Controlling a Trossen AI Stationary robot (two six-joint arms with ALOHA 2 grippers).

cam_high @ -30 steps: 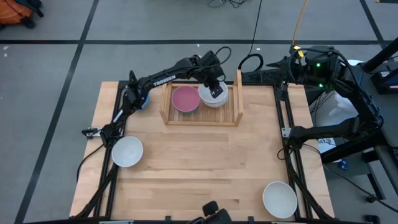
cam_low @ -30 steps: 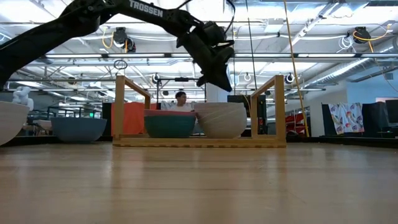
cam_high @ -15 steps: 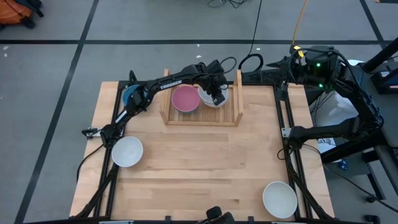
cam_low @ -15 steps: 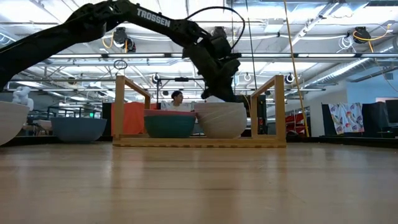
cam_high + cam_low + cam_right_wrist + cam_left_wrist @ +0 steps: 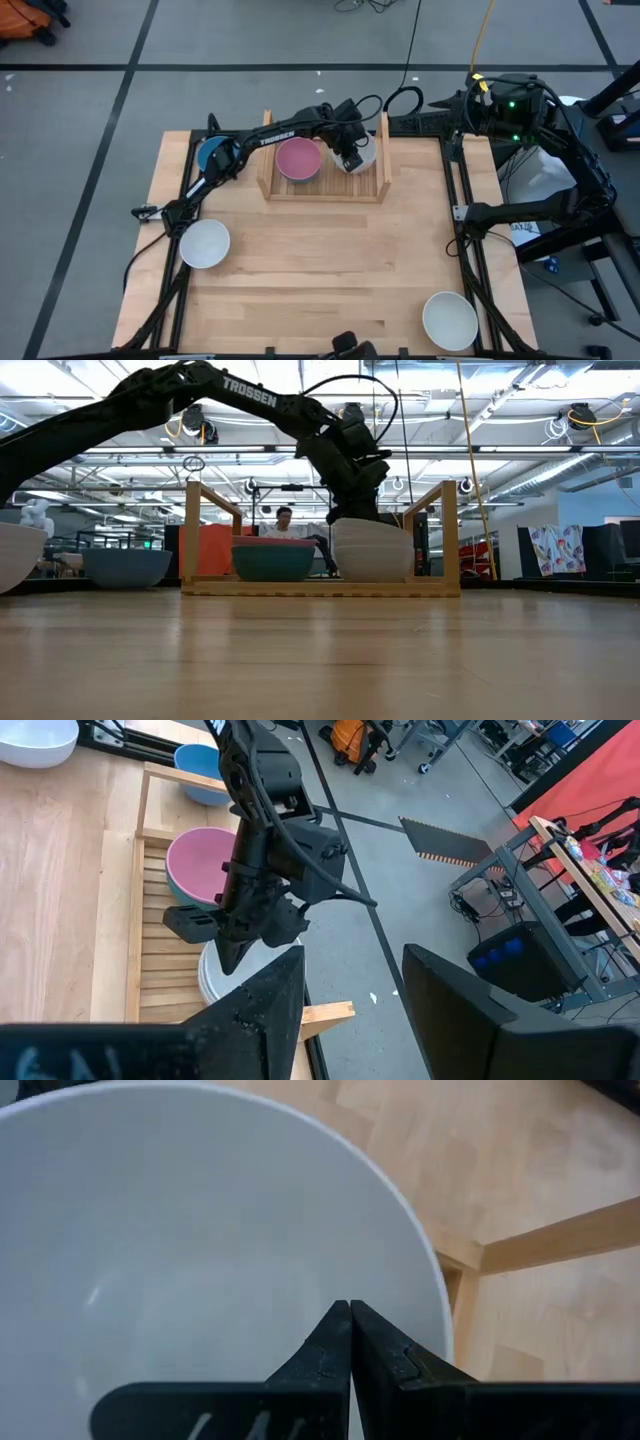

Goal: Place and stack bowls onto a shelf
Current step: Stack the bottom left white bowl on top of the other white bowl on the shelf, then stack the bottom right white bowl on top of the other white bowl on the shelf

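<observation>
We see the left gripper (image 5: pixel 349 158) pressed together inside the white bowl (image 5: pixel 362 152) on the shelf (image 5: pixel 385 160); the right gripper (image 5: pixel 350 1010) waits apart.

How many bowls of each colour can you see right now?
White bowls: at least 3, one loose, another loose, and a stack of unclear count
Pink bowl: 1
Teal bowl: 1
Blue bowl: 1
Total: at least 6

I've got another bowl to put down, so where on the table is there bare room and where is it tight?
The wide middle of the table, between the shelf and the two near white bowls, is bare. The shelf is crowded: pink bowl, white stack and the shut left pincer.
</observation>
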